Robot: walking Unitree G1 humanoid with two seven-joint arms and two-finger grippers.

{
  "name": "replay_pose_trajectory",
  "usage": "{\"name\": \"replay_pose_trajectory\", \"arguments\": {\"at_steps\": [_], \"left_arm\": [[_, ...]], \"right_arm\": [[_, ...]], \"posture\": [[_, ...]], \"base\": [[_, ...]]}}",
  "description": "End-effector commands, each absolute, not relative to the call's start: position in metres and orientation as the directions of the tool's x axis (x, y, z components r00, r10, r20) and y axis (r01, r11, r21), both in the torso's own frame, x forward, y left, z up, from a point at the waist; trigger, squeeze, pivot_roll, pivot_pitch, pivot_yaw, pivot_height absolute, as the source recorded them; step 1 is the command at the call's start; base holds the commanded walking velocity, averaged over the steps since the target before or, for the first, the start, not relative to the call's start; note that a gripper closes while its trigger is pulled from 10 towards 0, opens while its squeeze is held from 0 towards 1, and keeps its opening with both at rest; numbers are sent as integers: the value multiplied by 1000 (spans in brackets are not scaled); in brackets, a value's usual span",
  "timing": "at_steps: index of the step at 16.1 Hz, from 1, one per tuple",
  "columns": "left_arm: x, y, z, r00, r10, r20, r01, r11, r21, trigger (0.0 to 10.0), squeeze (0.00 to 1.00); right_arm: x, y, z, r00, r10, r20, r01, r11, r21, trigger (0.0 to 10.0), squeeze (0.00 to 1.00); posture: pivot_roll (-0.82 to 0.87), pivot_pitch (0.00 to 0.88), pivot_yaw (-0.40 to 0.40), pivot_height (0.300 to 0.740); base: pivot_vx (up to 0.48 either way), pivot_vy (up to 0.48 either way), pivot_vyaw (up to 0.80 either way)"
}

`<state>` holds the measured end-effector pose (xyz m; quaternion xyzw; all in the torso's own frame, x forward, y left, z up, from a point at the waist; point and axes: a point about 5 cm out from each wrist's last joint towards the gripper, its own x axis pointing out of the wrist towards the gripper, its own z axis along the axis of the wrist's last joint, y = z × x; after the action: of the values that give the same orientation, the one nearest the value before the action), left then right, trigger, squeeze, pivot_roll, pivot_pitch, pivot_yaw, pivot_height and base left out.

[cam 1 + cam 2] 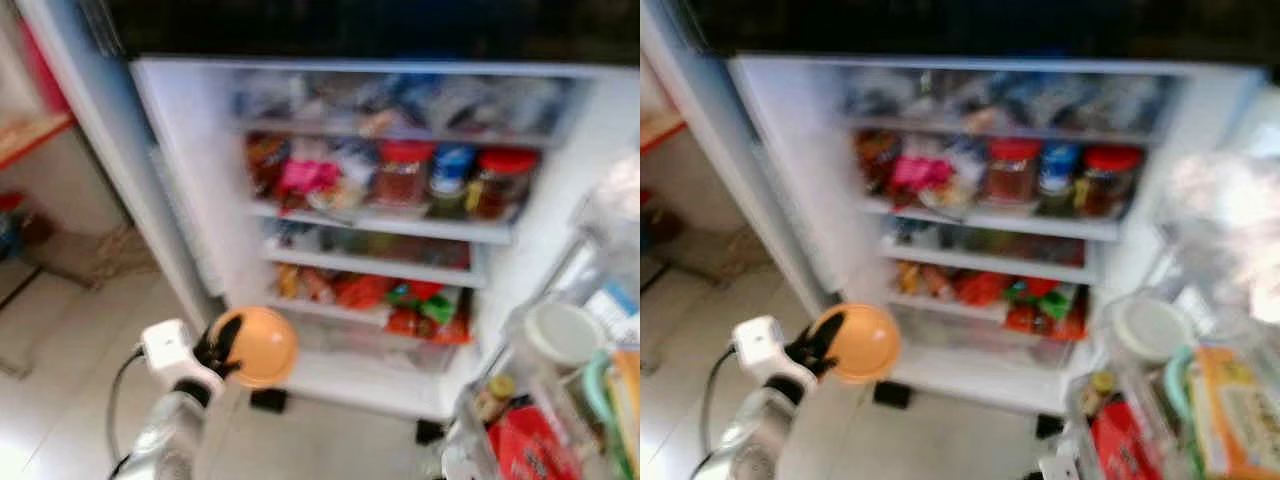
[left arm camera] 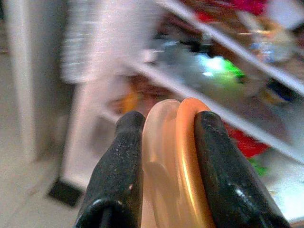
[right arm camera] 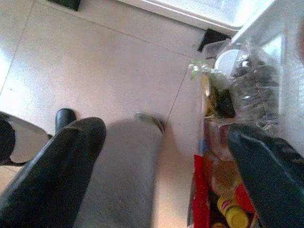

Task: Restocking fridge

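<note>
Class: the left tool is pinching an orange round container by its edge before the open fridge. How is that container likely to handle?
The orange container looks like thin plastic, so probably light and fairly stiff. The left tool pinches only its glossy rim, so it may slip or swing. Round and shallow, it could roll if set on edge.

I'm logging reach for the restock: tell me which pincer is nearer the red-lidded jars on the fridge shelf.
Left. The left pincer, shut on an orange container, is raised before the open fridge, below the red-lidded jars. The right pincer hangs open over the floor beside the door bins.

Silver left arm (image 1: 165, 435), white wrist block, black cable
</note>
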<state>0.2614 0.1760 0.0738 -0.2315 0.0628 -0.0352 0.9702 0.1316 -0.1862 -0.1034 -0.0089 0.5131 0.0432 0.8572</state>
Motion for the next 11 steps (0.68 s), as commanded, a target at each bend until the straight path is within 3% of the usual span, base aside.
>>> {"name": "replay_pose_trajectory", "arguments": {"at_steps": [1,11], "left_arm": [[260,177,73,988,-100,-114,39,895,-444,10000,0],[260,172,69,982,-137,-130,64,889,-453,10000,0]], "right_arm": [[118,-190,-108,423,56,-904,-77,997,25,10000,0],[116,-189,-108,420,69,-905,-64,997,46,10000,0]], "posture": [[-54,44,31,740],[-58,51,34,740]], "base": [[311,0,0],[304,0,0]]}}
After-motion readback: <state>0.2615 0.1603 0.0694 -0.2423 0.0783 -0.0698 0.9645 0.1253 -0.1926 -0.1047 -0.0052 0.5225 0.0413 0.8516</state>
